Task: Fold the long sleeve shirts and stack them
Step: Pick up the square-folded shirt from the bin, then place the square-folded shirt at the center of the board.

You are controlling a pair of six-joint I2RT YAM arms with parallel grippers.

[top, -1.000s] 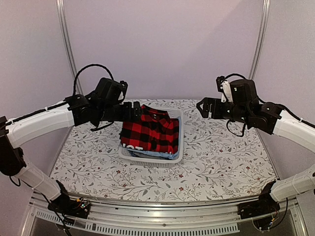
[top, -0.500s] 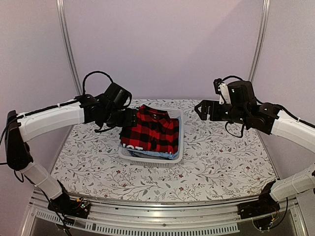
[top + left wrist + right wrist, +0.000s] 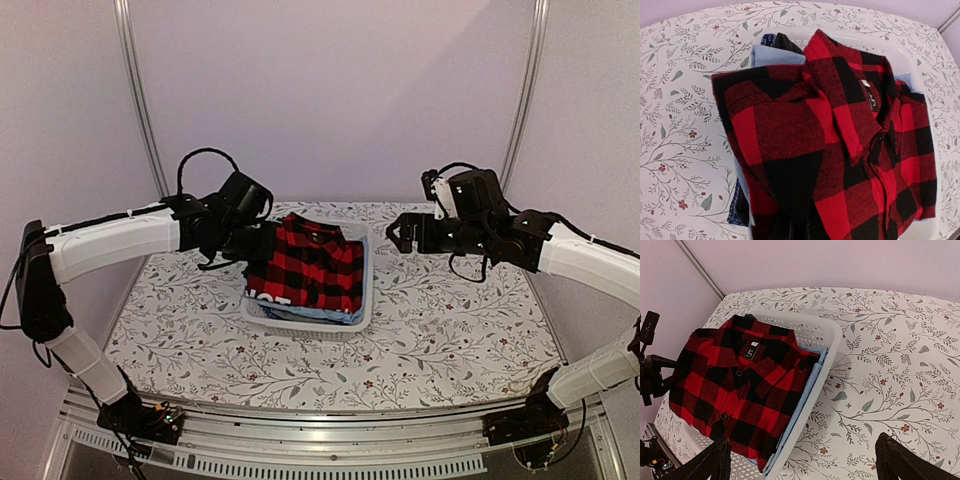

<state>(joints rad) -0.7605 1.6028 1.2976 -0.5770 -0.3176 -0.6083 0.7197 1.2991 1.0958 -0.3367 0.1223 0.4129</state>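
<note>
Left wrist: shirt (image 3: 805, 150) in left jaws

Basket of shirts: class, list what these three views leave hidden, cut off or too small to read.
Left wrist view: left gripper jaws hidden by the red-and-black shirt; any grip unconfirmed.
Both wrist views: clothes beneath it show only edges; basket and shirt cover the rest.
Top view: white lettering only partly showing, unreadable.
Left wrist view: collar label too small to read.
</note>
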